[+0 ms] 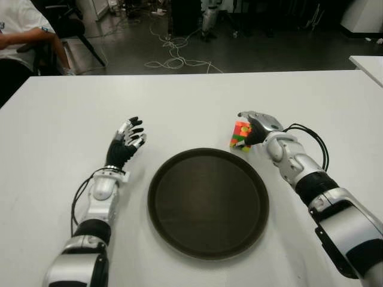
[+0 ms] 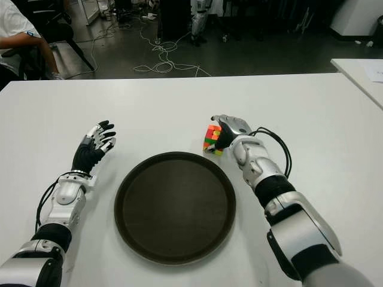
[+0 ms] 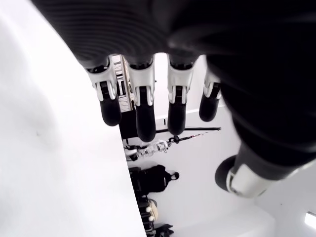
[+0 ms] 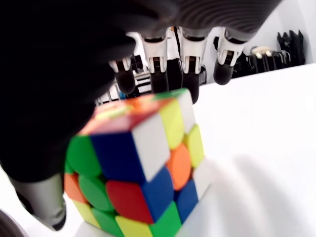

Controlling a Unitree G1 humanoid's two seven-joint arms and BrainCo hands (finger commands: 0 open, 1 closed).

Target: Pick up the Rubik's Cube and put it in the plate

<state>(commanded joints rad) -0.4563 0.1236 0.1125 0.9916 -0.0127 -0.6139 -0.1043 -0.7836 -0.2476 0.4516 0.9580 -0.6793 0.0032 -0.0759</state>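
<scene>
The Rubik's Cube (image 1: 240, 135) sits flat just beyond the far right rim of the round dark plate (image 1: 157, 179). My right hand (image 1: 256, 123) is curled over it from the right. In the right wrist view the cube (image 4: 143, 173) fills the space under the palm, with the fingers (image 4: 190, 59) reaching over its top far edge and the thumb (image 4: 42, 202) at its side. Its underside is on the table. My left hand (image 1: 127, 142) shows left of the plate, fingers spread (image 3: 143, 113) and holding nothing.
The white table (image 1: 191, 101) stretches wide around the plate. A seated person (image 1: 21, 30) is past the far left corner. Cables (image 1: 173, 57) lie on the floor behind the table. A second white table's corner (image 1: 368, 63) shows at the far right.
</scene>
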